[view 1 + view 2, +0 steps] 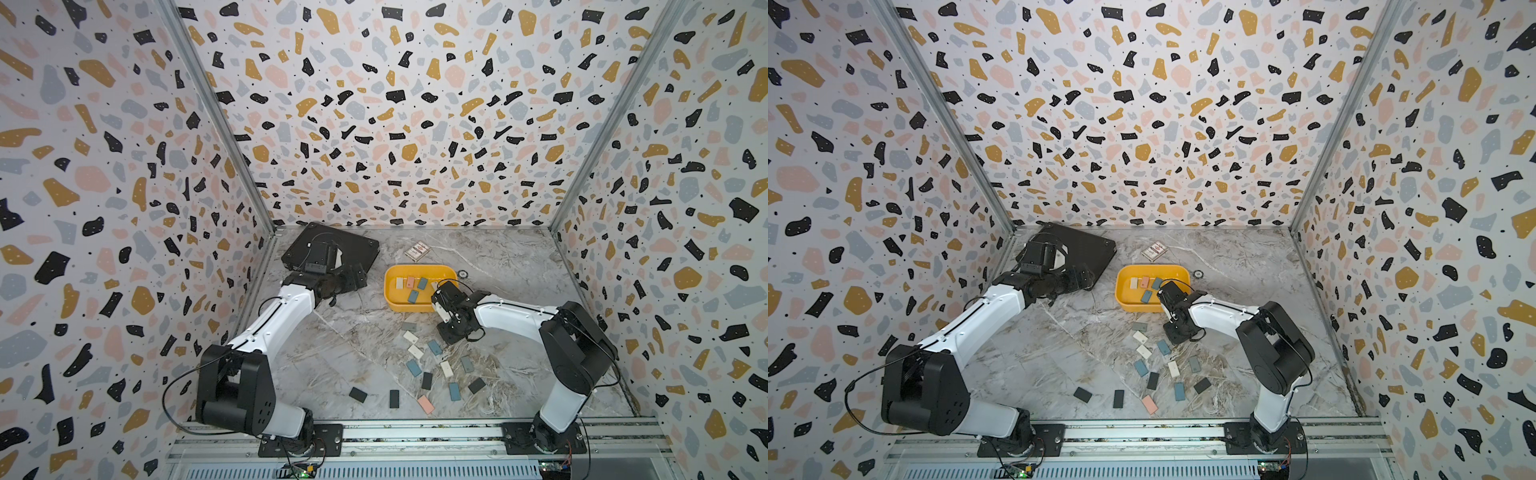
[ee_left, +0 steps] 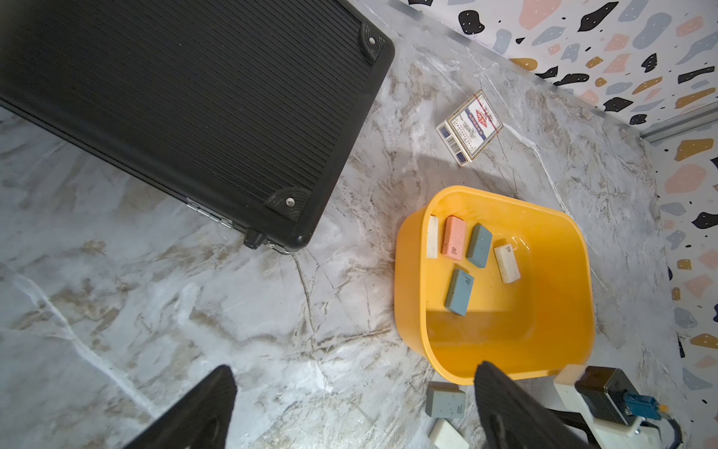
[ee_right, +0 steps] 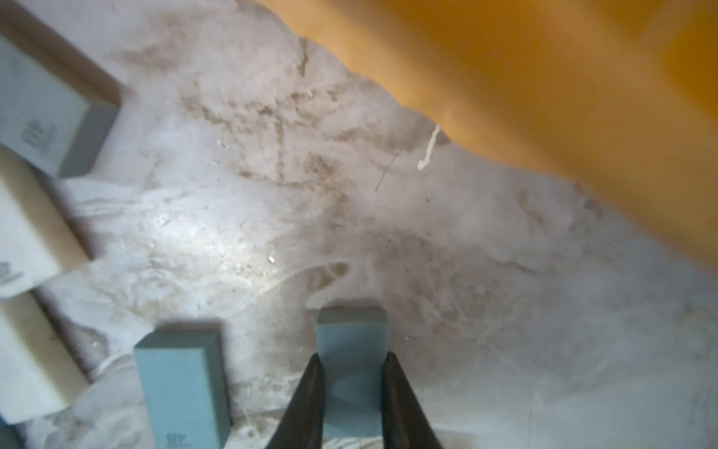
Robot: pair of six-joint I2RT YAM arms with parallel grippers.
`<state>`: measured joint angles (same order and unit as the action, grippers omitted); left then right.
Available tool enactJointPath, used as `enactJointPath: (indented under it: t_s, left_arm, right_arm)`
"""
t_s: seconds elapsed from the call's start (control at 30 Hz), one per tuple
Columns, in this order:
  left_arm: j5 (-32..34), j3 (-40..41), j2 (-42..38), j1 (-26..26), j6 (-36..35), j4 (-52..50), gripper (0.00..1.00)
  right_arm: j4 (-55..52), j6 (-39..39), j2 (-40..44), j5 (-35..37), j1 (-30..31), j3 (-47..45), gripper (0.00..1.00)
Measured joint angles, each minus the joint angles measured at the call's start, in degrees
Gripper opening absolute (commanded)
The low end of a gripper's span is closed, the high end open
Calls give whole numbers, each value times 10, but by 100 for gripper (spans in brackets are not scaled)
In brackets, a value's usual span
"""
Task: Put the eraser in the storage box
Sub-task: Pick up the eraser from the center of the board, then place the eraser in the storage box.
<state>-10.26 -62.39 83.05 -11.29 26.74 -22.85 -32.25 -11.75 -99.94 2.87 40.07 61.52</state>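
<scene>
The right jaws pinch a blue eraser just beside the yellow storage box, low by the desk. It should go straight up, over the box wall, then drop on a bare spot inside. The left jaws hang spread wide near the box.

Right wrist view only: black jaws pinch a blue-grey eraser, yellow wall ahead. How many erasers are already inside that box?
Observer: Five erasers lie in the shallow yellow plastic storage box; the held blue-grey rectangular eraser would be sixth.
Operator: And the left gripper?
Observer: The left gripper is open and empty, near the flat black ribbed case.
Operator: Anything else nearby?
Observer: A small printed card pack lies beyond the box.
</scene>
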Motion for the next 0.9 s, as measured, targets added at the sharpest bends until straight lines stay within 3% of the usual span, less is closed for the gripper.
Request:
enactJointPath:
  t_s: [0.17,0.37,0.9]
  left_arm:
    - [1,0,0,0,0,0,96]
    - [2,0,0,0,0,-2,96]
    - [3,-2,-9,0,-1,-14,96]
  right_arm:
    - [-50,0,32,17,0,78,16]
    - [-62,0,12,26,0,208,16]
    - [-83,2,-282,6,0,487,18]
